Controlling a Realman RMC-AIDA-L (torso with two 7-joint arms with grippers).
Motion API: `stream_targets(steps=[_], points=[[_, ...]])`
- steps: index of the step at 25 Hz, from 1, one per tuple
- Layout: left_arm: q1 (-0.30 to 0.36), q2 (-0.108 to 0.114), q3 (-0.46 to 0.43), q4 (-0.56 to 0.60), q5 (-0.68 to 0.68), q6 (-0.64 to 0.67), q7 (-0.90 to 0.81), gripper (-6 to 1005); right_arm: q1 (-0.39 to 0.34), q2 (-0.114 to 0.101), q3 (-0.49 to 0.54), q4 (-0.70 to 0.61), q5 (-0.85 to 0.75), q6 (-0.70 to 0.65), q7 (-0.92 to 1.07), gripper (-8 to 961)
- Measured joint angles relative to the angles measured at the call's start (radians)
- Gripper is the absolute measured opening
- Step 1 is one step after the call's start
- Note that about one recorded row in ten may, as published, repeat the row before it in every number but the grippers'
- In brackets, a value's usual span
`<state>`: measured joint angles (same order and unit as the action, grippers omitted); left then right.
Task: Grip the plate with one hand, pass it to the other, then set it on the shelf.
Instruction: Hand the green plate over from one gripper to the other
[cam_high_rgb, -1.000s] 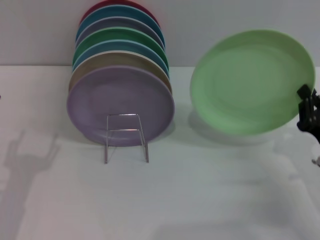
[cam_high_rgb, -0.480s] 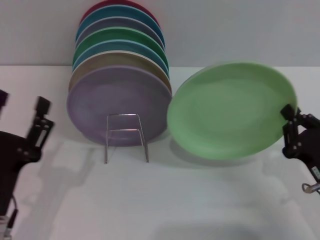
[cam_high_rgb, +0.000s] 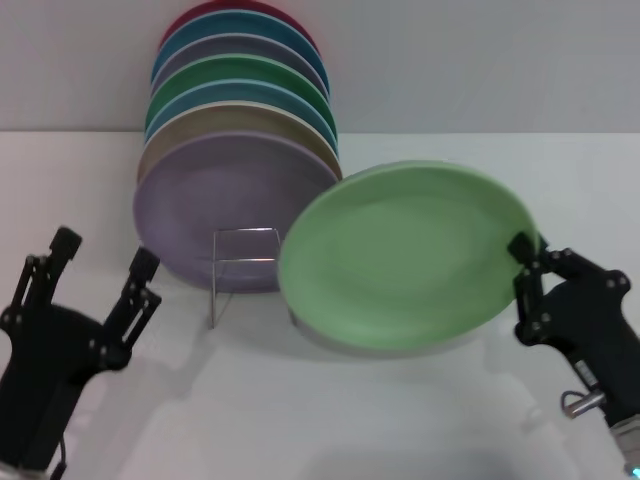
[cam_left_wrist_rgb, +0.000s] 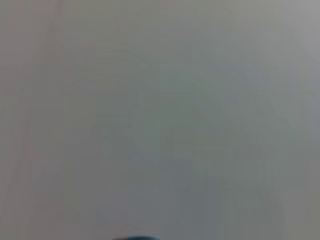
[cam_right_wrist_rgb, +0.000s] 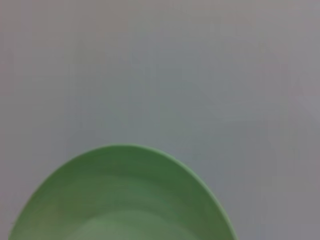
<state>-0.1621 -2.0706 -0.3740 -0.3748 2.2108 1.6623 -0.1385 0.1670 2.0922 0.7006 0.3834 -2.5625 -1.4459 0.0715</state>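
Observation:
The light mint-green plate (cam_high_rgb: 405, 255) hangs tilted above the table at centre right, its face toward me. My right gripper (cam_high_rgb: 524, 265) is shut on its right rim. The plate's left edge overlaps the wire shelf (cam_high_rgb: 250, 272) and the stacked plates behind it. My left gripper (cam_high_rgb: 102, 262) stands at the lower left with its two fingers spread open and nothing between them, well left of the plate. The right wrist view shows the plate's (cam_right_wrist_rgb: 122, 197) curved rim against bare surface. The left wrist view shows only plain grey.
A row of upright plates leans in the shelf at back left: a lavender plate (cam_high_rgb: 215, 205) in front, then tan, blue, darker green (cam_high_rgb: 245, 75) and others behind. The white table (cam_high_rgb: 330, 410) spreads in front.
My right gripper has carried the plate leftward and nearer, toward the middle. My left gripper has come down into view at the lower left and moved right, fingers open.

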Motion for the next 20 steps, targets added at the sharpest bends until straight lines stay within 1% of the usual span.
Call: stream_targets(steps=[3,6,8,10,14,17,20], points=[[0.030,0.000,0.019,-0.006,0.000,0.010,0.000,834,-0.031,0.000,-0.043,0.073,0.035,0.032,-0.088,26],[0.043,0.000,0.042,-0.012,0.000,0.010,0.008,833,-0.039,0.000,-0.103,0.107,0.100,0.040,-0.158,26],[0.044,-0.002,0.062,-0.007,0.000,-0.004,0.020,833,-0.039,0.000,-0.145,0.120,0.150,0.039,-0.198,27],[0.039,-0.005,0.097,-0.018,0.000,-0.035,0.096,833,-0.040,0.000,-0.178,0.123,0.191,0.034,-0.219,27],[0.037,-0.005,0.113,-0.033,0.000,-0.054,0.143,833,-0.056,0.000,-0.213,0.126,0.221,0.012,-0.245,26],[0.032,-0.005,0.119,-0.039,0.000,-0.076,0.151,832,-0.084,0.000,-0.229,0.155,0.233,-0.001,-0.312,26],[0.029,-0.006,0.123,-0.041,-0.001,-0.094,0.151,832,-0.099,0.000,-0.269,0.188,0.281,-0.023,-0.393,25]])
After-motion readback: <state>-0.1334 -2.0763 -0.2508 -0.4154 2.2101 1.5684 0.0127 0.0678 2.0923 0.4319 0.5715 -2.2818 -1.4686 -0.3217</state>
